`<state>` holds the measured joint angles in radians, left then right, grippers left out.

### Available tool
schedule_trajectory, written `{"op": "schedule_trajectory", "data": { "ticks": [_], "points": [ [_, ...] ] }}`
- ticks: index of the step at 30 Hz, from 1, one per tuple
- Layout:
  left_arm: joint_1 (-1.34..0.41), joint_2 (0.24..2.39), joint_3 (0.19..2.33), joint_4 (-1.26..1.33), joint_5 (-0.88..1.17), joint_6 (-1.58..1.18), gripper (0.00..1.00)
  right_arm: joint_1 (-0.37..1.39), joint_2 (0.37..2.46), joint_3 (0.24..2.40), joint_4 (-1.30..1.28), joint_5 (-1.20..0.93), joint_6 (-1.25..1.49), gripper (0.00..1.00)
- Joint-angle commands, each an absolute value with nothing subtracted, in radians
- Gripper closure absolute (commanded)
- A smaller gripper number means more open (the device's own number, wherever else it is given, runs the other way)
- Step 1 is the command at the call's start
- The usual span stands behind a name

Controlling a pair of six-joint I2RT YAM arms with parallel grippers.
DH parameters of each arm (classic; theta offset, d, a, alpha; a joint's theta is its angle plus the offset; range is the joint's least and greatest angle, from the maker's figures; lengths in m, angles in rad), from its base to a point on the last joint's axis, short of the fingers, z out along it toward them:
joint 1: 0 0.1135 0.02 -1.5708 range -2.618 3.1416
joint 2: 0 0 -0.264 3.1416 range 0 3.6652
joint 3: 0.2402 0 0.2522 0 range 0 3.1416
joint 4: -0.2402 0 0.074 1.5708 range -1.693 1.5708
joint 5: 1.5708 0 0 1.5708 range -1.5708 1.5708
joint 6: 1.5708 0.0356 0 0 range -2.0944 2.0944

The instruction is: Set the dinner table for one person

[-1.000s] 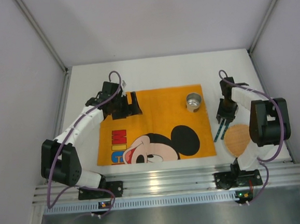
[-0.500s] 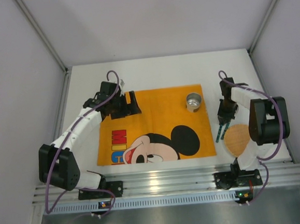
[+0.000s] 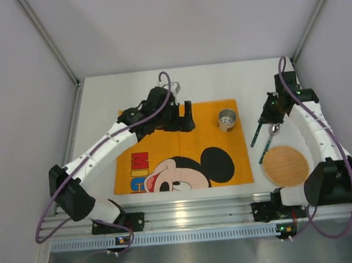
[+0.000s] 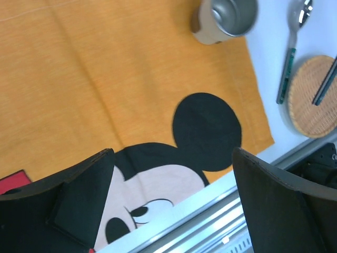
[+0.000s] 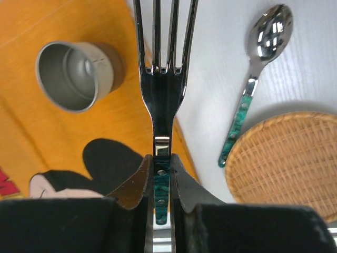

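Observation:
The white dinner table (image 3: 202, 80) carries an orange Mickey Mouse mat (image 3: 183, 146). A metal cup (image 3: 226, 119) stands on the mat's far right corner. My right gripper (image 3: 271, 110) is shut on the green handle of a fork (image 5: 163, 79) and holds it above the mat's right edge (image 5: 160, 163); the tines point away. A green-handled spoon (image 3: 268, 145) lies on the table beside a round wicker mat (image 3: 284, 164). My left gripper (image 3: 186, 116) is open and empty over the orange mat, left of the cup (image 4: 174, 184).
A ribbed aluminium rail (image 3: 200, 212) runs along the near edge, with both arm bases on it. Grey walls close in the table on the left, back and right. In the left wrist view the cup (image 4: 226, 18) and spoon (image 4: 292, 52) lie ahead.
My left arm has moved a little to the right over the orange mat towards the cup. My right arm has swung back and outward with the fork, uncovering the wicker mat; the spoon stays on the table.

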<state>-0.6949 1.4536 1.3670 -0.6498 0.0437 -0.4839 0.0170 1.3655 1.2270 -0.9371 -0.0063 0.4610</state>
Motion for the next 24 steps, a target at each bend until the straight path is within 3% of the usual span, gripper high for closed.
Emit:
{"op": "schedule_trajectory", "data": {
  "ticks": [1, 7, 12, 24],
  "points": [
    [-0.854, 1.524, 1.477, -0.682, -0.103, -0.548, 0.02, 0.012, 1.269, 1.233, -1.003, -0.159, 0.502, 1.00],
    [-1.136, 1.759, 1.736, -0.767, -0.215, -0.591, 0.09, 0.046, 1.135, 1.186, -1.011, -0.216, 0.551, 1.00],
    [-1.302, 1.922, 1.968, -0.879, -0.308, -0.610, 0.09, 0.077, 1.072, 1.178, -1.051, -0.242, 0.563, 1.00],
    [-1.391, 2.074, 2.083, -0.920, -0.408, -0.689, 0.20, 0.140, 0.931, 1.177, -1.180, -0.256, 0.563, 1.00]
  ]
}}
